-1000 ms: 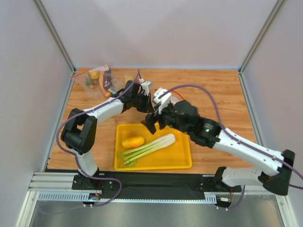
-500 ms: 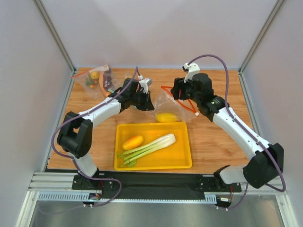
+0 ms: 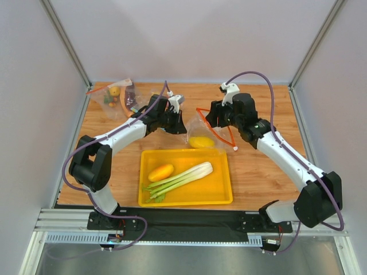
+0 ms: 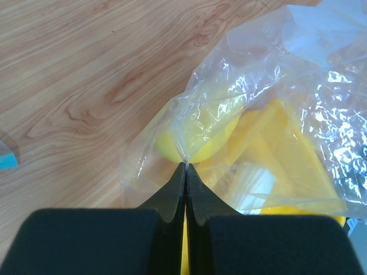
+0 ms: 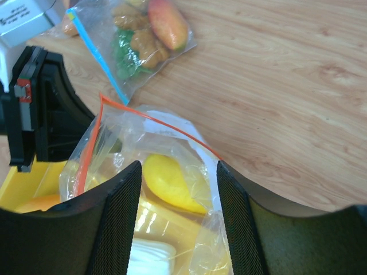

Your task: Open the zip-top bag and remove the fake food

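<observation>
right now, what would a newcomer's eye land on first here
The crinkly zip-top bag mid-table, a yellow fruit inside: the left gripper is shut on its plastic, the right gripper hangs open at its red-orange mouth. Nearer the arms, a bright yellow tray holds an orange fruit and a celery-like stalk.

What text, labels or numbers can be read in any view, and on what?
Legible text: none.
White sticker on the left arm, seen from the right wrist view: one line of small print, too blurred to read.
Bag, tray, table: no text visible.
</observation>
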`<state>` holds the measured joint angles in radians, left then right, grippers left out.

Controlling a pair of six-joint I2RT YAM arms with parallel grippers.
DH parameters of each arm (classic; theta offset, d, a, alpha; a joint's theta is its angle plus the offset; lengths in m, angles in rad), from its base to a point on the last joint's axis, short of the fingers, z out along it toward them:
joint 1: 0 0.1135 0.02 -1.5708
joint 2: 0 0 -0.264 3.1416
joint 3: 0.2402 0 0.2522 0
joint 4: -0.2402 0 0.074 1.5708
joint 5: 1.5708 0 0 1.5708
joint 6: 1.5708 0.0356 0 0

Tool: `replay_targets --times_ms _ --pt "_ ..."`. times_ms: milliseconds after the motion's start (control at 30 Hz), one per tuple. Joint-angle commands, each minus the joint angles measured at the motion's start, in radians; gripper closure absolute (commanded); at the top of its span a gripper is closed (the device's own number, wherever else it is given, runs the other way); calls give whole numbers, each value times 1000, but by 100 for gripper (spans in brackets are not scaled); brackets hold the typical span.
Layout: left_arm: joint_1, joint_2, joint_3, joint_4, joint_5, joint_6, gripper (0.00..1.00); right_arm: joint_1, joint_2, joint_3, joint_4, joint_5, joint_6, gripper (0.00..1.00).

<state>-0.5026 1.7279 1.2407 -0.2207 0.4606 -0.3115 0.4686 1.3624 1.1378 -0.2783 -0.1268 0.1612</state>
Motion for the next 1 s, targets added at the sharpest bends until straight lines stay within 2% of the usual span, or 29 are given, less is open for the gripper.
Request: replay_targets --times_ms 0,100,533,800,967 --pt "-1 -28 29 0 1 14 100 -1 -37 -27 -12 -154 14 45" --pt "-2 -27 29 1 4 15 100 2 -34 -46 -30 -214 8 45" --pt "-2 -24 25 1 13 19 100 61 99 3 -124 -254 -54 44" --pt "-2 -21 25 6 24 15 100 97 173 34 -130 -148 -100 44" --pt "-2 -14 26 7 32 17 100 122 234 40 -72 -64 -121 41"
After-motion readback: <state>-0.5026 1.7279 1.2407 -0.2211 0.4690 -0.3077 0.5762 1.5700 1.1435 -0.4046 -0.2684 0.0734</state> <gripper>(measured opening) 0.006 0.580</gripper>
